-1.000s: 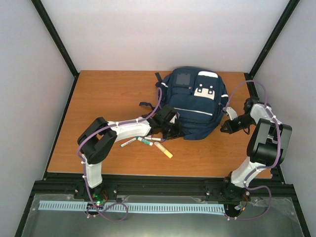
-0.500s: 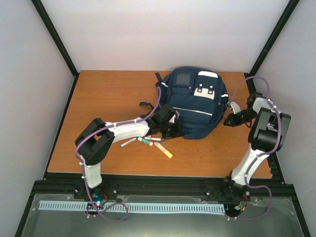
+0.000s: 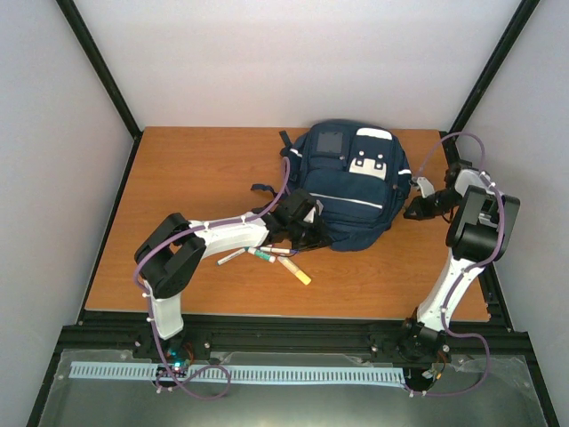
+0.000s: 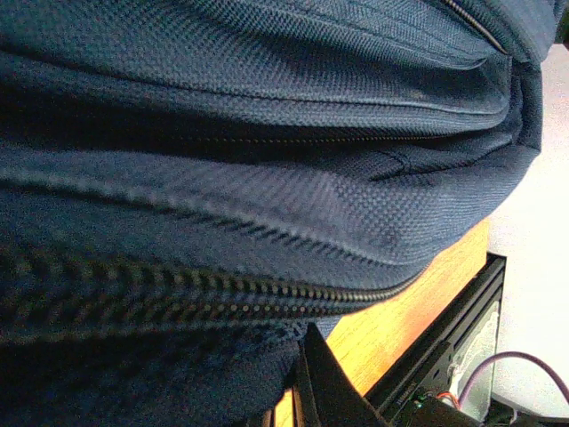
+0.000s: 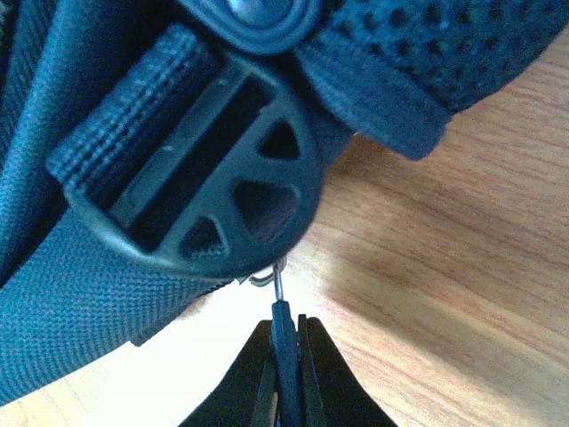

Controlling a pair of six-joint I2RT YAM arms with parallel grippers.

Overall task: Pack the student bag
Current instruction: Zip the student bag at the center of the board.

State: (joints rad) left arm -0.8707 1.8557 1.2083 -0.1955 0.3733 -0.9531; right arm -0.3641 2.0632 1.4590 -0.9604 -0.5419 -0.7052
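We are seeing the student bag point(image 3: 356, 200) lying close against both tightly closed claws, just ahead of the left gripper point(image 3: 312, 236) and directly left of the right gripper point(image 3: 414, 213).

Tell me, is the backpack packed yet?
Nothing looks packed: pens lie on the table beside the student bag; its zip looks partly open. In hand: left pincer shut at the bag's edge, right pincer pinching a thin tab by a buckle. To do: open it fully, load the pens.
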